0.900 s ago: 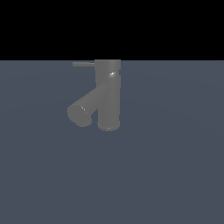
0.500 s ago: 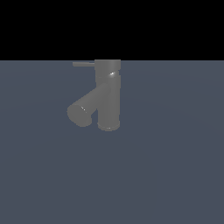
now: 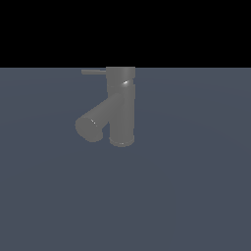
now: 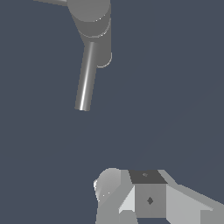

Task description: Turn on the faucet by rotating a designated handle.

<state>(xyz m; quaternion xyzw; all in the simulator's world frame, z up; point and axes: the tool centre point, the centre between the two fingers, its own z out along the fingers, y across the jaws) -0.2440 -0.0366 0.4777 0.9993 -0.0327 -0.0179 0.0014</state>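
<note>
The dull grey faucet (image 3: 121,110) stands upright on the flat blue-grey floor, its thick spout (image 3: 94,121) angling down toward the exterior view's left. The thin handle (image 3: 93,72) sticks out sideways from the top cap, also toward the exterior view's left. No gripper shows in the exterior view. The wrist view looks down on the faucet (image 4: 92,26), its spout (image 4: 86,76) and a sliver of the handle (image 4: 50,1) at the picture's edge. My gripper (image 4: 146,179) shows only as pale blocky parts well away from the faucet, touching nothing. Its jaws are not readable.
The faucet stands on a plain blue-grey floor (image 3: 186,196) that runs to a black background. Nothing else is in view.
</note>
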